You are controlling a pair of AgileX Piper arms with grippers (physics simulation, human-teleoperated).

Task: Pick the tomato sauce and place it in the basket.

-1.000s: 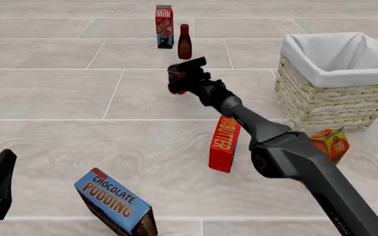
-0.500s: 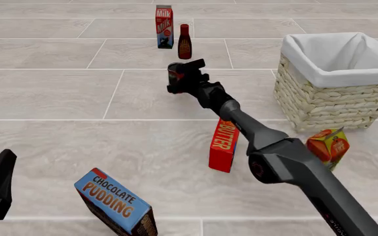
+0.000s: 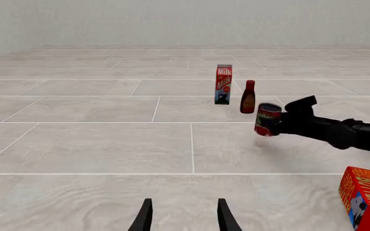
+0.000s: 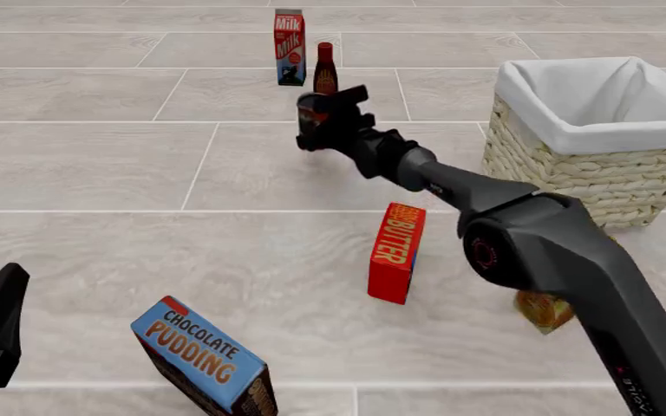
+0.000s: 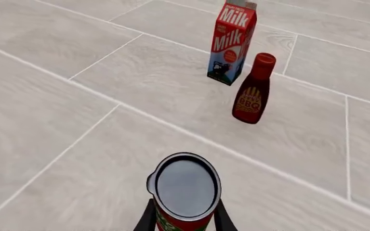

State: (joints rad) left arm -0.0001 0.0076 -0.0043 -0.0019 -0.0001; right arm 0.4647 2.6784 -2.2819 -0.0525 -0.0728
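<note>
Sauce can (image 4: 310, 126): held clear of the floor in the right gripper (image 4: 323, 121), one finger clamped on each side, dark top rim showing toward the wrist camera (image 5: 185, 186). A shadow lies on the tiles beneath it in the left wrist view (image 3: 268, 119).

Right gripper: closed on the can, arm stretched forward across the middle of the floor.

BBQ bottle (image 4: 325, 79): upright, just beyond the can. Milk carton (image 4: 290, 47): upright, just beside the bottle, to its left.

Basket (image 4: 597, 147): right of the can, well apart, cloth-lined.

Butter box (image 4: 395, 252): lying on its side, nearer the camera, under the right arm.

Pudding box (image 4: 204, 356): tilted, front left.

Orange carton (image 4: 544, 310): mostly hidden behind the right arm.

Left gripper (image 3: 183, 217): fingers parted, holding nothing, low at front left.
</note>
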